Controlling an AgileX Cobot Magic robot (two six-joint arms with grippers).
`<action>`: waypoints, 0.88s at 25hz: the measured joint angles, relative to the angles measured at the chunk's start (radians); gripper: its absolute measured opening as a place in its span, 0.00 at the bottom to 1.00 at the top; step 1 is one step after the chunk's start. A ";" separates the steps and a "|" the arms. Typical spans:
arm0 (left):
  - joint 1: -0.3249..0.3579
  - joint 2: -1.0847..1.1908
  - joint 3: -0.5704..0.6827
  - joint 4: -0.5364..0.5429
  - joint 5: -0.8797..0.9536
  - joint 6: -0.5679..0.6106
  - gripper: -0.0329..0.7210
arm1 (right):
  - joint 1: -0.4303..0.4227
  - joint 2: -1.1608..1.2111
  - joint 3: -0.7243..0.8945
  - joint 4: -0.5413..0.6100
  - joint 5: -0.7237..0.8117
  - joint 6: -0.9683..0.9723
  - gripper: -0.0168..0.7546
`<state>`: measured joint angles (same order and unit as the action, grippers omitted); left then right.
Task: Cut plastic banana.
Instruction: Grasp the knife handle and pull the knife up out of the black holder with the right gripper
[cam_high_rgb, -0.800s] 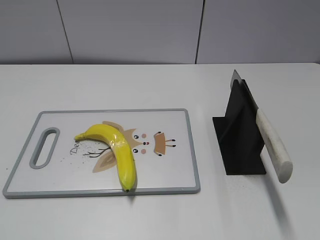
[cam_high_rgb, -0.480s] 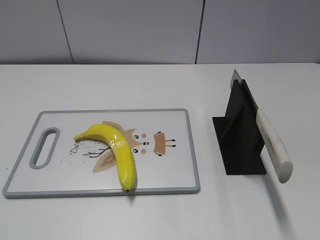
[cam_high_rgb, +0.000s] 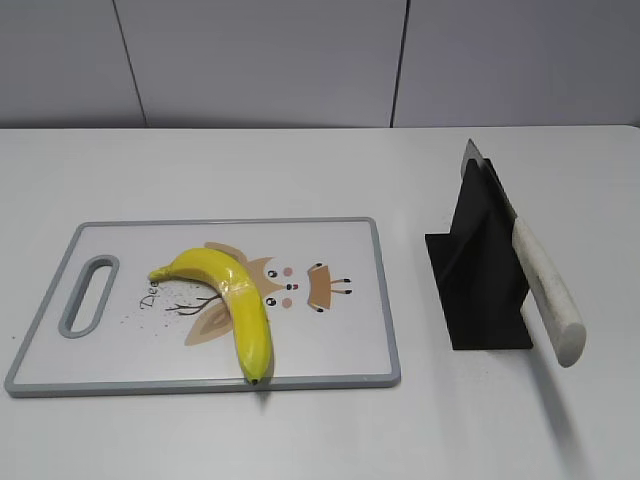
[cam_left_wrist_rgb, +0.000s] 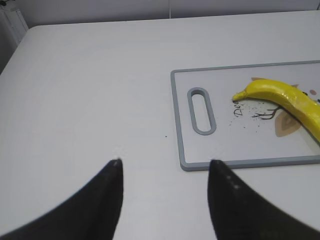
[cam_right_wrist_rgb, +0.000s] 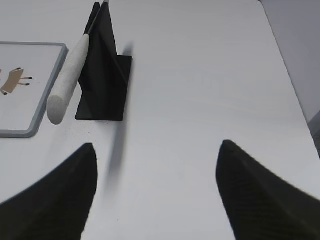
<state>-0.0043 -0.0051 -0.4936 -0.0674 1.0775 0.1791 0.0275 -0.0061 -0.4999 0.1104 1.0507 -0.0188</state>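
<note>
The plastic banana (cam_high_rgb: 232, 295) is glossy yellow and curved. It lies on the grey-rimmed cutting board (cam_high_rgb: 330, 378), stem to the left, dark tip at the front edge. It also shows in the left wrist view (cam_left_wrist_rgb: 285, 100). A knife with a white handle (cam_high_rgb: 547, 290) rests slanted in a black stand (cam_high_rgb: 478, 270); it also shows in the right wrist view (cam_right_wrist_rgb: 70, 80). My left gripper (cam_left_wrist_rgb: 165, 162) is open and empty over bare table left of the board. My right gripper (cam_right_wrist_rgb: 157, 147) is open and empty, near side of the stand. Neither gripper shows in the exterior view.
The board (cam_left_wrist_rgb: 225, 162) has a slot handle (cam_high_rgb: 88, 295) at its left end and a brown animal print. The white table (cam_high_rgb: 320, 170) runs back to a grey wall. The table's right edge (cam_right_wrist_rgb: 287, 75) shows in the right wrist view.
</note>
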 joint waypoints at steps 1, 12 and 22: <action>0.000 0.000 0.000 0.000 0.000 0.000 0.77 | 0.000 0.000 0.000 0.000 0.000 0.000 0.78; 0.000 0.000 0.000 0.000 -0.001 0.000 0.79 | 0.000 0.000 0.000 0.038 0.000 0.000 0.78; 0.000 0.000 0.000 0.000 -0.001 0.000 0.78 | 0.000 0.166 -0.005 0.044 -0.002 0.025 0.78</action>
<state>-0.0043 -0.0051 -0.4936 -0.0674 1.0766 0.1791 0.0275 0.1595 -0.5044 0.1540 1.0486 0.0065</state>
